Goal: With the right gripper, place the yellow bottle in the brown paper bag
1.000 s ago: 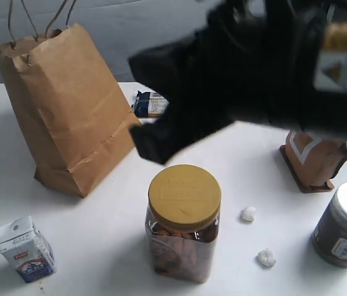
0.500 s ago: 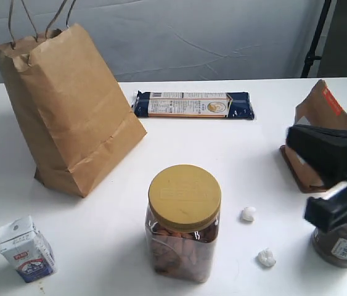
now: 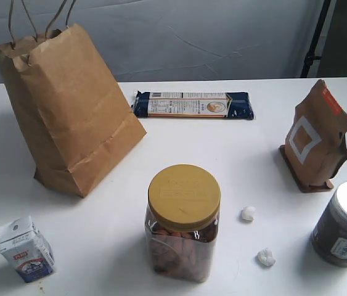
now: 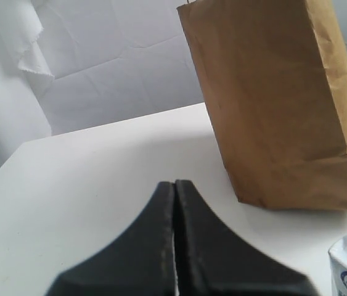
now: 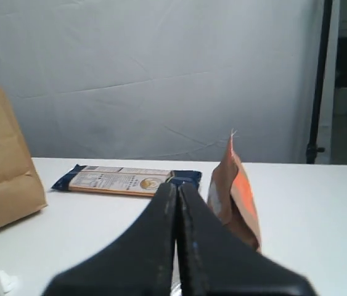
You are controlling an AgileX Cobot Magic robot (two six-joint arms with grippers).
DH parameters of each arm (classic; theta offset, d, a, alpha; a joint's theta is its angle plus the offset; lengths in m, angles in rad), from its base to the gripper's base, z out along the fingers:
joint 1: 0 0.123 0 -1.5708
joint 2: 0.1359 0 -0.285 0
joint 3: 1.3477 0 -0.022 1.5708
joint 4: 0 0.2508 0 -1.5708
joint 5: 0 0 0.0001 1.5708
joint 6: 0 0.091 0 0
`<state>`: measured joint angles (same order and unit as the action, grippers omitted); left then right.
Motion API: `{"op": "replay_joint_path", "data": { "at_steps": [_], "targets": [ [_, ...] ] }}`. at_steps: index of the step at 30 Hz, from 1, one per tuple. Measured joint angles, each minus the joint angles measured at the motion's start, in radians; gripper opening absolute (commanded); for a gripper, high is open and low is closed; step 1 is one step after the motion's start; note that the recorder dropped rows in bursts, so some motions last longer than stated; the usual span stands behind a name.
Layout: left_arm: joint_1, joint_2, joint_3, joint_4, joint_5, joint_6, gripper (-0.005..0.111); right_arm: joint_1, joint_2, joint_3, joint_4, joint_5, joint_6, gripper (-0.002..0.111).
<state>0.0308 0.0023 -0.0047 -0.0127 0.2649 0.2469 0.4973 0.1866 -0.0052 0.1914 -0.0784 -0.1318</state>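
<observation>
The brown paper bag (image 3: 68,105) stands upright at the left of the table, its twisted handles up; it also shows in the left wrist view (image 4: 278,98) and at the edge of the right wrist view (image 5: 0,179). The yellow bottle is not visible in any view. Neither arm appears in the exterior view. My right gripper (image 5: 177,188) is shut with nothing between its fingers, well above the table and facing the small brown pouch (image 5: 235,191). My left gripper (image 4: 174,185) is shut and empty, beside the bag.
A large jar with a mustard-yellow lid (image 3: 184,219) stands front centre. A dark blue flat packet (image 3: 191,105) lies at the back. The brown stand-up pouch (image 3: 316,139) and a dark jar with a white lid (image 3: 346,225) are at the right, a small milk carton (image 3: 25,250) front left, two white crumbs (image 3: 256,237) nearby.
The right arm, which filled the upper right of the exterior view a second ago, has dropped away to the right and left that view altogether.
</observation>
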Motion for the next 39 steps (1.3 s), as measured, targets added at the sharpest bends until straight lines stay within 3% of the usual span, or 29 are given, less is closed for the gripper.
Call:
{"op": "replay_joint_path", "data": {
  "at_steps": [10, 21, 39],
  "targets": [
    [0.000, 0.000, 0.000, 0.000, 0.000, 0.000, 0.000, -0.081, -0.181, 0.002, -0.156, 0.161, -0.070, 0.000],
    [0.000, 0.000, 0.000, 0.000, 0.000, 0.000, 0.000, -0.081, -0.181, 0.002, -0.216, 0.165, 0.179, 0.000],
    [0.000, 0.000, 0.000, 0.000, 0.000, 0.000, 0.000, -0.081, -0.181, 0.002, -0.148, 0.165, 0.030, 0.000]
  ]
}}
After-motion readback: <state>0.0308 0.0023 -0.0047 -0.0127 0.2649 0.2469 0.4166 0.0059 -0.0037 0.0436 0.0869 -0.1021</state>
